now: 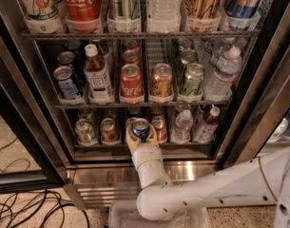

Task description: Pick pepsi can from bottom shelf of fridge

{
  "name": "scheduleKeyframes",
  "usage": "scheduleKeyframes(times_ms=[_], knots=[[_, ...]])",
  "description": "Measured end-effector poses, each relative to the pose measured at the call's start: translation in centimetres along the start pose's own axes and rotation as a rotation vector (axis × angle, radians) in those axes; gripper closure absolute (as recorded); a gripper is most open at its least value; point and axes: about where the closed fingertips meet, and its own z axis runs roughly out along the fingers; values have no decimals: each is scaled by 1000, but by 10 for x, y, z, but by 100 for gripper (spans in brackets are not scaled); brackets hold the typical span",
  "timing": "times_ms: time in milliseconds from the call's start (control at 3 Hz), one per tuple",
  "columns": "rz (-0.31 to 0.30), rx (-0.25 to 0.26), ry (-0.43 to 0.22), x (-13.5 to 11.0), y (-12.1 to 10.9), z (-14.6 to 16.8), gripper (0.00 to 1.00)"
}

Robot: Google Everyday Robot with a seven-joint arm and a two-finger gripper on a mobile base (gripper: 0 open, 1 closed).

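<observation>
The fridge [273, 94] stands open with wire racks of drinks. My gripper [140, 136] is at the front of the bottom shelf [144, 148], near its middle. Its fingers are shut on the pepsi can [140, 127], a dark blue can with a silver top, held upright between the two cream fingertips [130, 137]. The can sits slightly in front of the row of other cans on that shelf. My white arm [206, 191] reaches in from the lower right.
A bronze can [109, 129] and a silver can [83, 129] stand left of the gripper, a red can [159, 128], a water bottle and a bottle of dark drink right. Middle rack holds cans and bottles. Steel sill [111, 175] below. Cables [25, 213] lie on the floor, left.
</observation>
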Motion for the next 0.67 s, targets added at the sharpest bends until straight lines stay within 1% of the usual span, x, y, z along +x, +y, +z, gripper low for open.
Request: scheduleKeyframes(times_ms=[333,667], knots=[[84,-171,77,18,22,-23,100],[137,-314,91,17,46,-48,100]])
